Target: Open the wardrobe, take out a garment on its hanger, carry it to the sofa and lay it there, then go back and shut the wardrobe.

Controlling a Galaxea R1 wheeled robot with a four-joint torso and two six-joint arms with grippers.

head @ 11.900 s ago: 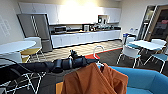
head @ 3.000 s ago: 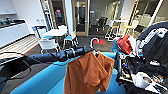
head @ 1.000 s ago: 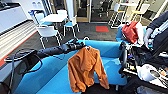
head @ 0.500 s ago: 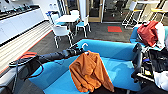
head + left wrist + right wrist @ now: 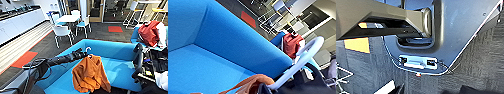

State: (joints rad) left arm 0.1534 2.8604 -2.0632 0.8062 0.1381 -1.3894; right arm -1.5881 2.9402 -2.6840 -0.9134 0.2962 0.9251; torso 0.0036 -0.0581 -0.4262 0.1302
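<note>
left gripper (image 5: 84, 54) clamped on the white hanger (image 5: 88, 49); the limp, light orange garment (image 5: 88, 75) drapes over the sofa (image 5: 117, 66), so the stiff hanger looks the surest hold.

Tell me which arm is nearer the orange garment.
Left. The left gripper is right at the white hanger that carries the orange garment over the blue sofa. The right arm hangs beside the sofa, apart from the garment.
</note>
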